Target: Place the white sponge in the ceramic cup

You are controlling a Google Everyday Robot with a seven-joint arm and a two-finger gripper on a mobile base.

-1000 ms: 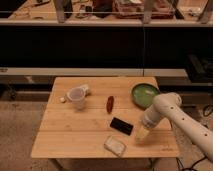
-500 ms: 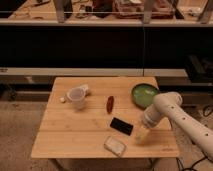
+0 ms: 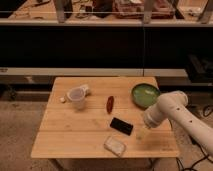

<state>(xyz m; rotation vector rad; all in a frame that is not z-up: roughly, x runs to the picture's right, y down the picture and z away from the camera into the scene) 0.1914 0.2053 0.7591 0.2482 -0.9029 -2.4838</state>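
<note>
Fingers of the gripper [image 3: 142, 133] hang tip-down over the near right part of the counter [image 3: 60, 142]. You cannot tell from this view whether they stand apart or closed, though nothing appears to be held in them. Your white sponge [image 3: 115, 145] lies flat by the near edge, just left of the gripper and apart from it. The black slab [image 3: 121, 125] lies just beyond the sponge, close but not touching. The ceramic cup [image 3: 76, 97] stands upright well away at the far left, with a red object [image 3: 110, 103] lying between it and the slab. The green bowl [image 3: 145, 94] sits at the far right, beside the arm [image 3: 170, 107].

The step in hand, as I judge it, is the reach for the sponge, which is not yet grasped. To do it well, bring the gripper left and nearer until it is centred above the pad, spread wider than the pad's short side and lined across it. Come straight down, since the pad is thin and low, and stay clear of the slab so you neither nudge it nor take it by mistake. Close gently, because a sponge will likely squash. Lift high enough to pass over the red object on the way to the cup.
</note>
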